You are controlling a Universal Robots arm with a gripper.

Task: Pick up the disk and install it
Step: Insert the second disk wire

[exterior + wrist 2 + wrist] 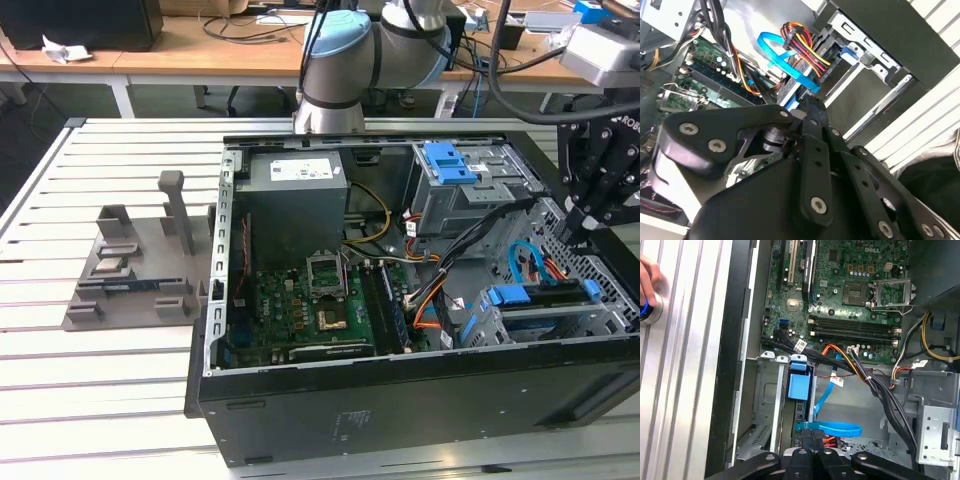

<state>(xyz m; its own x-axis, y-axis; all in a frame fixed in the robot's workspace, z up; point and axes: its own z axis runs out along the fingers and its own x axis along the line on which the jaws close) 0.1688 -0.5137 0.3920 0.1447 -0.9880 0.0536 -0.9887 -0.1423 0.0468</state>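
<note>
Exterior view, black gripper above the blue-railed silver disk seated in the grey metal drive cage of the open black computer case, first wrist view, fingers together at disk's end, second wrist view, gripper linkage near blue cable.
</note>
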